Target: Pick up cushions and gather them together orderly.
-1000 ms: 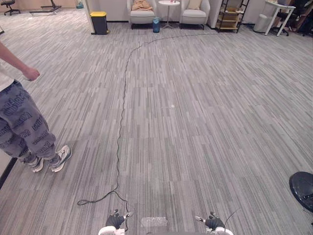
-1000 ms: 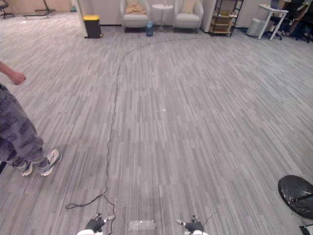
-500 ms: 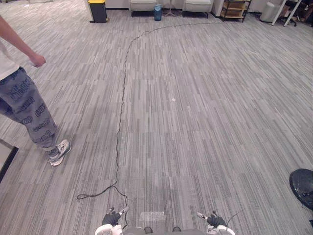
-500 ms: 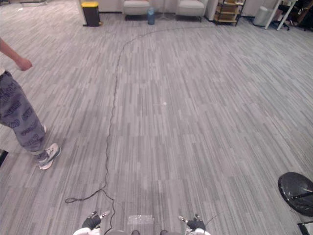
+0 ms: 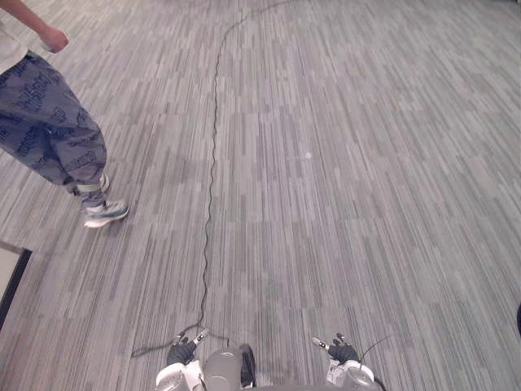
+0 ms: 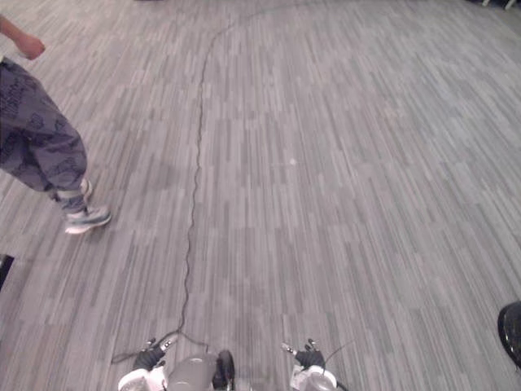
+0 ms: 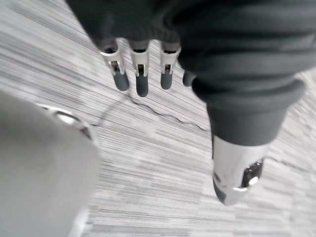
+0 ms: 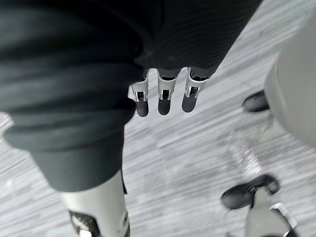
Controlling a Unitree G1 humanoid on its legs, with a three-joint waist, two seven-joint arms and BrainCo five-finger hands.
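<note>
A: Left eye view first. What is cut off there?
B: The person at the upper left. The picture's edge cuts the body, so I see two legs in dark patterned trousers, one person's hand and two shoes. The nearer shoe is whole; the other is half hidden behind the leg. At the left edge lies one pale panel with a dark border, also cut off. What it is, I cannot tell.
A: And the robot's hands?
B: There are two, low at the bottom edge: the left hand and the right hand. They are well apart, both over the grey striped carpet, and too small here for reading the fingers.
A: Right eye view?
B: The same scene. One dark round thing shows at the right edge, mostly cut off.
A: Left wrist view?
B: The fingers of the left hand hang straight and relaxed, with the thumb apart from them. They grasp nothing, and past them is carpet.
A: Right wrist view?
B: It is equal there. The fingers are straight and released, the thumb stands aside, and the hand is empty over the carpet.
A: Where are the cushions?
B: I cannot tell from these pictures.
</note>
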